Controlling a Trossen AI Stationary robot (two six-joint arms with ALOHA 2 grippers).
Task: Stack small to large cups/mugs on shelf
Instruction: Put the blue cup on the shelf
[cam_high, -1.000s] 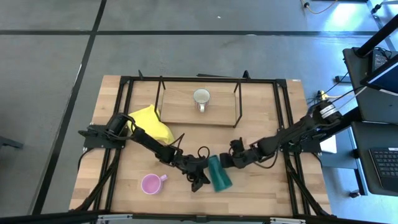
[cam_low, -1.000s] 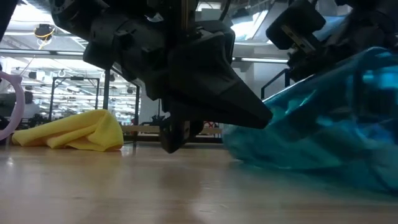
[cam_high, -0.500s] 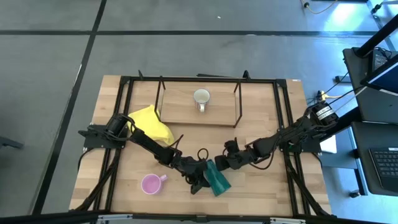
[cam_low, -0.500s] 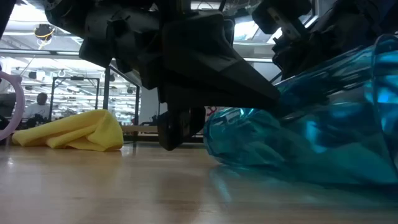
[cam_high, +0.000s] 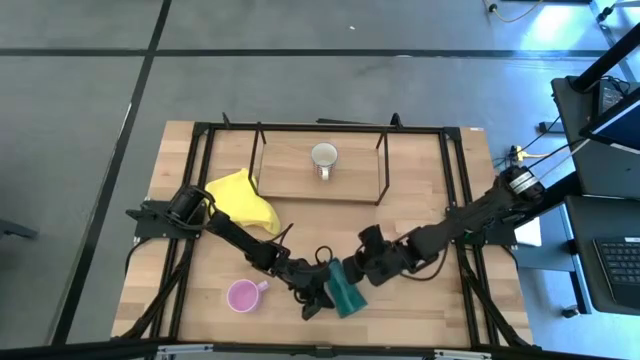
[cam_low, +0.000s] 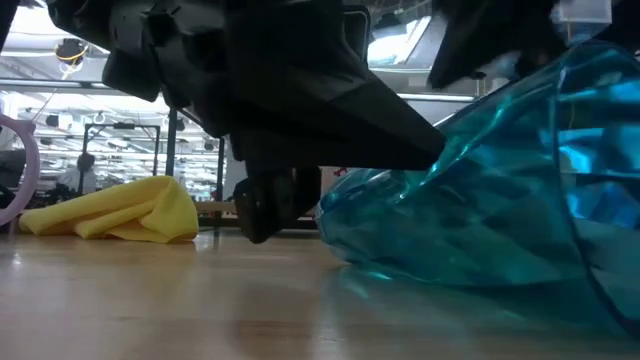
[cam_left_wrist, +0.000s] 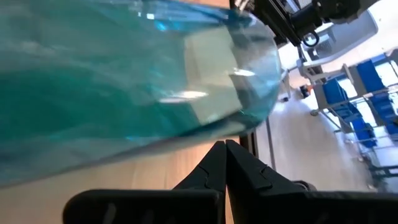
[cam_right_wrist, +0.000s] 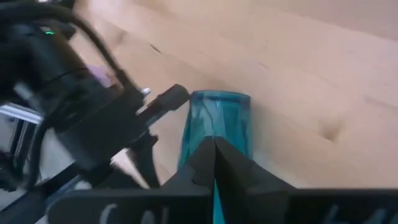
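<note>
The teal tumbler (cam_high: 343, 291) lies on its side on the wood near the table's near edge. My right gripper (cam_high: 354, 274) is shut above it. My left gripper (cam_high: 318, 301) is shut, its tips (cam_left_wrist: 224, 144) right at the tumbler's side wall (cam_left_wrist: 124, 81). The pink mug (cam_high: 242, 295) stands on the table to the left. The white mug (cam_high: 323, 157) stands on the shelf (cam_high: 290, 178). My right gripper (cam_right_wrist: 214, 142) holds nothing; a teal strip (cam_right_wrist: 214, 194) shows between the two fingers. The fingers are over the tumbler, slanting down from the far right. Its far end (cam_right_wrist: 219, 99) rests on the wood. My left gripper: whether its shut tips touch the wall, I cannot tell.
A yellow cloth (cam_high: 240, 198) lies by the shelf's left end. Black metal rods (cam_high: 381, 165) frame the shelf and run along the table's sides. Bare wood (cam_high: 430, 300) lies right of the tumbler. Both arms cross the table's middle low over the wood.
My right gripper has risen; the tumbler has slid toward the near edge and left, and turned. My left gripper has shifted slightly toward the near edge and stays beside the tumbler.
</note>
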